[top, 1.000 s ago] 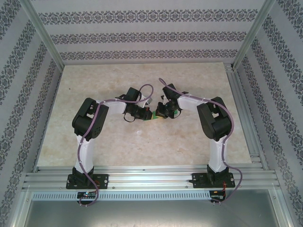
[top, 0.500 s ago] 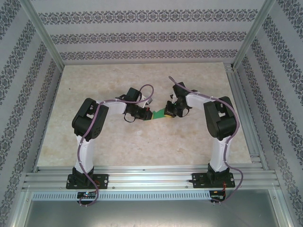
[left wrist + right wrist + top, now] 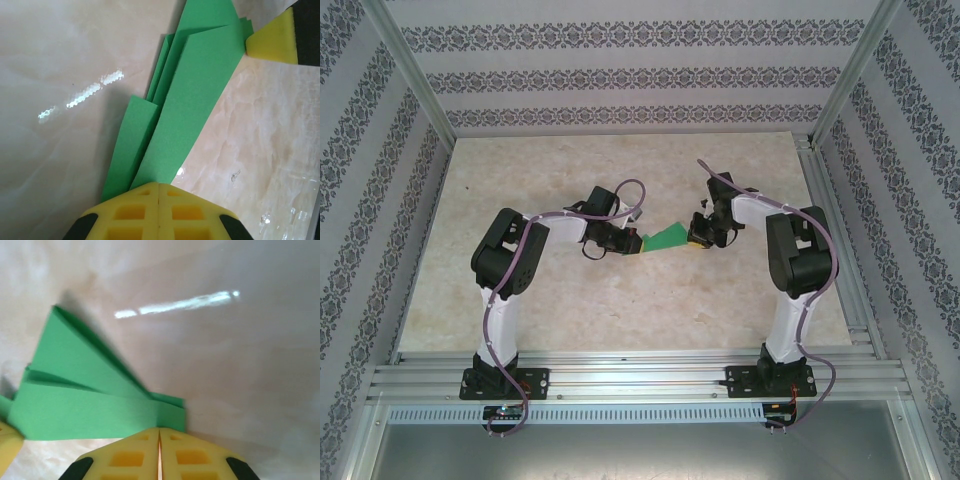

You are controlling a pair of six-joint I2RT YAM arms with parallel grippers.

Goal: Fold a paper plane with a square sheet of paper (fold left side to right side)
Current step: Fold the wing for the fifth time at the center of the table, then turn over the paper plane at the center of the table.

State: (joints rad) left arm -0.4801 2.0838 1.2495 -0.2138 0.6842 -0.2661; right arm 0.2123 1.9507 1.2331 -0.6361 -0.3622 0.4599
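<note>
The square sheet of paper is folded into a narrow, layered green paper plane (image 3: 665,237) that lies between my two grippers at mid table. My left gripper (image 3: 638,243) is shut on its narrow left end. In the left wrist view the paper plane (image 3: 186,100) runs out from the closed yellow left gripper (image 3: 158,186) as stacked strips. My right gripper (image 3: 692,240) is shut on the wide right end. The right wrist view has the paper plane (image 3: 85,390) entering the pinched right gripper (image 3: 159,430) by its edge.
The marble-patterned table (image 3: 620,310) is bounded by patterned walls and a metal rail (image 3: 640,375) along the near edge. A metal frame post (image 3: 835,210) runs down the right side, close to my right arm.
My right gripper has slid to the right along the paper, away from the left gripper, uncovering more of the green fold. The left gripper has stayed put on its end.
</note>
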